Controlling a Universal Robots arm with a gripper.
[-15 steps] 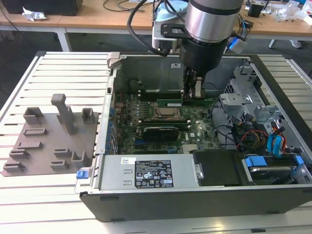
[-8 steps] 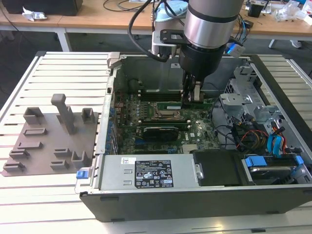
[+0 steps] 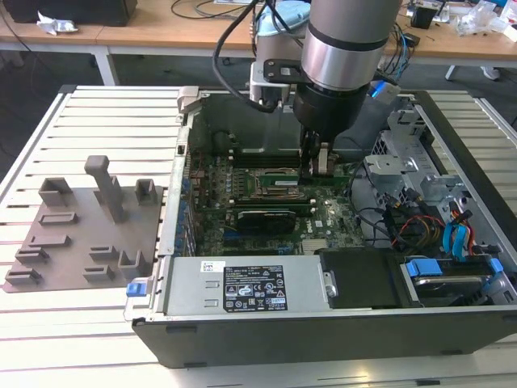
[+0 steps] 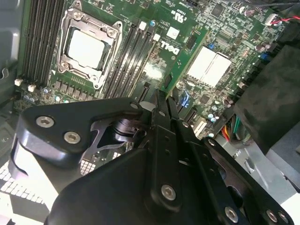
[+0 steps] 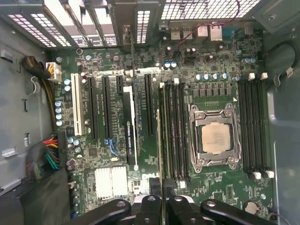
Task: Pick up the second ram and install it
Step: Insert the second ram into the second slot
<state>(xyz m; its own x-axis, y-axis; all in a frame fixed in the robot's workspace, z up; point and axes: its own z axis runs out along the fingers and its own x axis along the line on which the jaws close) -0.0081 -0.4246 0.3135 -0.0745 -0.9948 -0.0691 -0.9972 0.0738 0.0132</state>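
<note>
Nearest in the exterior view, the slatted worktop [image 3: 81, 343] carries an open computer case [image 3: 339, 343]. A grey power supply [image 3: 250, 287] lies along the near wall of the case. At the exterior view's left of the case is a grey fixture plate [image 3: 81, 234] with blocks on it. Behind the power supply lies the green motherboard [image 3: 323, 222] with the CPU socket [image 3: 279, 182]. The arm reaches down into the case, and the tool [image 3: 315, 168] hangs just beside the socket. In the first wrist view the tool is closed on the ram [image 5: 158, 140], which is seen edge-on. The ram stands parallel to the black memory slots [image 5: 174, 131] next to the socket. I cannot tell if it sits in a slot. Farthest back stands another worktop [image 3: 145, 36].
</note>
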